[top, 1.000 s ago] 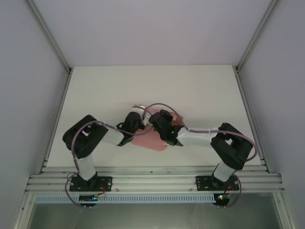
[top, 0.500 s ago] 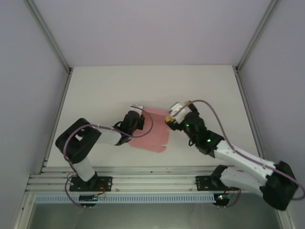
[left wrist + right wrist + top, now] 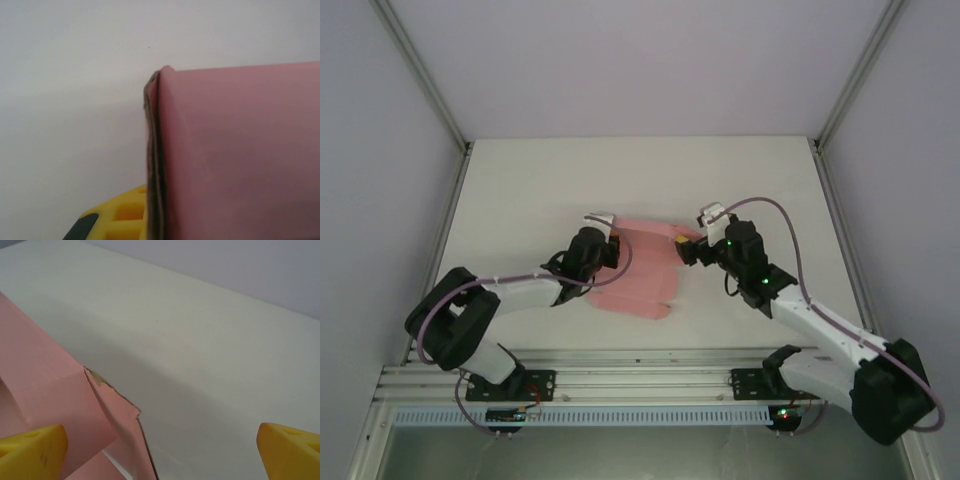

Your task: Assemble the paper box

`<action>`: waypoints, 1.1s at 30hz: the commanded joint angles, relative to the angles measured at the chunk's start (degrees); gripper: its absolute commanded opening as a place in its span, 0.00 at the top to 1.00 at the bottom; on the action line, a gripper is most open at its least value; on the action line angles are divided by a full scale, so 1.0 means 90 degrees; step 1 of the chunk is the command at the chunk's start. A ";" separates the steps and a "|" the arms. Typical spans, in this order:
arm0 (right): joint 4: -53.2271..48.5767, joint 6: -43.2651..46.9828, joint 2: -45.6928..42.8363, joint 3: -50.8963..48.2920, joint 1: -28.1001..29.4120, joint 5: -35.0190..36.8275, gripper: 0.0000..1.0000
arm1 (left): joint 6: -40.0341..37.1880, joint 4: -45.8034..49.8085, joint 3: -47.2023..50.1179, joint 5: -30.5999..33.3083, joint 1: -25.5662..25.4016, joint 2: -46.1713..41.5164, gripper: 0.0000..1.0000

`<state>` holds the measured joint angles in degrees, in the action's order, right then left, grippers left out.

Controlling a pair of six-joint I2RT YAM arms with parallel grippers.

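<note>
From above, the paper box (image 3: pixel 638 275) lies near the middle of the white table (image 3: pixel 530 185), a pink card piece spread mostly flat, with a small rounded tab at its 5 o'clock corner. The left arm (image 3: pixel 525 292) reaches in from 7 o'clock, and the left jaws meet the card at its 10 o'clock corner. They are pressed together on the card's edge. In the left wrist view that edge runs upright as a folded, doubled seam of the paper box (image 3: pixel 240 150), and its lower end sits tight against one yellow pad (image 3: pixel 122 220); the other pad is hidden behind the pink card.

The right arm (image 3: pixel 820 325) comes in from 4 o'clock, and the right jaws sit just beside the card's 2 o'clock corner. They stand spread wide and grip nothing. In the right wrist view the two yellow fingertips (image 3: pixel 30 450) frame the scene at 8 and 4 o'clock. Between them, at 9 o'clock, a creased flap of the paper box (image 3: pixel 45 385) with a slightly ragged corner stands up off the table (image 3: pixel 210 340).
</note>
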<state>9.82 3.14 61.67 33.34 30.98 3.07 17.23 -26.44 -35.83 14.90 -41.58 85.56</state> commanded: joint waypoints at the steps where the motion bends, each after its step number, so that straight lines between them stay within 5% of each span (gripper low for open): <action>1: 0.0708 -0.0376 0.0420 0.0046 -0.0034 -0.0362 0.01 | 0.0136 -0.0023 0.0010 -0.0312 0.0023 -0.0318 1.00; 9: 0.3399 -0.1622 0.1266 -0.0420 0.0003 -0.0558 0.01 | 0.0232 0.0027 0.0007 -0.0598 0.0021 -0.0381 1.00; 14: 0.3977 -0.2156 0.1295 -0.0698 0.0053 -0.0152 0.01 | 0.0420 0.0091 -0.0003 -0.0461 0.0021 -0.0533 1.00; 20: 0.2076 -0.2133 -0.0109 -0.0930 0.0129 0.0544 0.01 | 0.0688 0.0657 -0.0120 0.0434 0.0050 -0.0846 1.00; 26: -0.0793 -0.2279 -0.1516 -0.1009 0.0065 0.0419 0.01 | 0.0863 0.0804 -0.0058 0.0394 0.0219 -0.1178 1.00; 30: -0.1391 -0.2499 -0.1644 -0.1256 0.0024 0.0316 0.01 | 0.0889 0.0890 -0.0066 0.0254 0.0288 -0.1311 1.00; 33: -0.0814 -0.2723 -0.1234 -0.1350 -0.0015 0.0459 0.01 | 0.0820 0.0776 0.0018 0.0110 0.0284 -0.1351 1.00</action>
<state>4.95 -18.52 48.40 22.17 31.24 5.72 24.10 -19.05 -35.83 17.17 -39.20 74.98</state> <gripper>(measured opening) 0.989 0.074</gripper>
